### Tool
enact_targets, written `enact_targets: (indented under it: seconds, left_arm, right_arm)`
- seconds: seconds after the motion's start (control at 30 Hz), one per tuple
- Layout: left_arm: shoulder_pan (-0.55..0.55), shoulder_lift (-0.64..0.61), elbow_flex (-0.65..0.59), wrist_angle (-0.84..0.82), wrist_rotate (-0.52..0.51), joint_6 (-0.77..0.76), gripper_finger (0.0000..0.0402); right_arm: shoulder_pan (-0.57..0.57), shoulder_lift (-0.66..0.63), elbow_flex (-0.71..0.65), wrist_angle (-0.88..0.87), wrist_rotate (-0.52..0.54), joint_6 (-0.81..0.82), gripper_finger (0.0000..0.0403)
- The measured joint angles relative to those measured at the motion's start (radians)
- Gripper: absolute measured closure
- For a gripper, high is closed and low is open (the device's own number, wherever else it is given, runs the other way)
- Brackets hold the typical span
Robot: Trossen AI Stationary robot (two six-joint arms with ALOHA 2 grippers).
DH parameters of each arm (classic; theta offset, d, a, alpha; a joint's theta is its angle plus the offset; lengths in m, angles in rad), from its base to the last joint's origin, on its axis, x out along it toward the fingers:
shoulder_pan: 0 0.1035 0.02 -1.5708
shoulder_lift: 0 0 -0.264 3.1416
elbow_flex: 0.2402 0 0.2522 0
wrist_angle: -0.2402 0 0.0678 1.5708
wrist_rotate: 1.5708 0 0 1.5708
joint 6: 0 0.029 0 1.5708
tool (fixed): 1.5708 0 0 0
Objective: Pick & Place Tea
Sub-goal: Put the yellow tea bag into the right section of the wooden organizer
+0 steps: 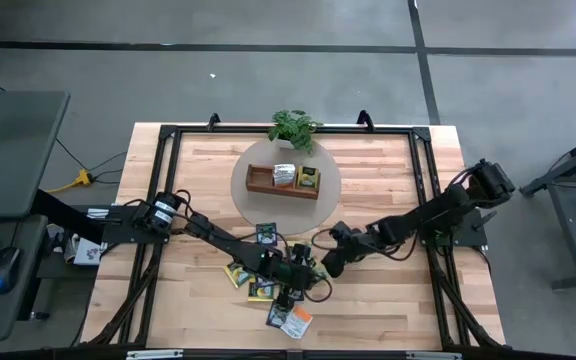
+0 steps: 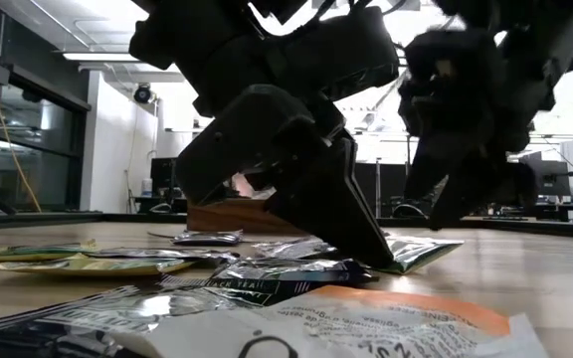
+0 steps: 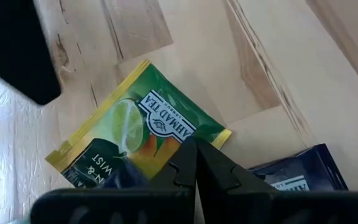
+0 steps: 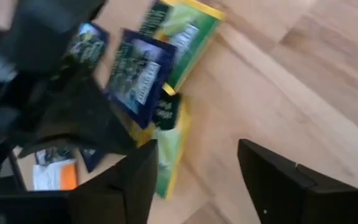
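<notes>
Several tea sachets lie flat on the wooden table near its front edge. Among them are a green-and-yellow one, a dark blue one and an orange-and-white one. My left gripper is shut, its tips down on the green-and-yellow sachet. My right gripper hovers just to the right of it, open. Bare wood lies between its fingers, and a yellow-green sachet lies beside one finger. My left gripper presses its shut fingertips down on the green-and-yellow sachet near one edge. The fingers slant down from the table's left. The sachet lies flat on the table. Nothing shows between the fingers.
A brown wooden tray holding a few sachets sits on a round mat at the far middle. A small potted plant stands behind it. Black frame rails run along the table's sides. Bare wood lies to the right of my right gripper.
</notes>
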Motion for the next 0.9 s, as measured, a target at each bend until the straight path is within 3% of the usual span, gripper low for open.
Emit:
enact_targets:
  seconds: [0.53, 0.9]
  left_arm:
    - [0.0, 0.0, 0.0, -0.003, 0.003, 0.004, 0.0402]
    - [-0.001, 0.0, 0.0, -0.003, 0.004, 0.0, 0.0402]
  right_arm:
    - [-0.08, 0.056, -0.015, 0.118, -0.119, -0.062, 0.0167]
    - [-0.091, 0.122, -0.013, 0.219, -0.125, -0.092, 0.0167]
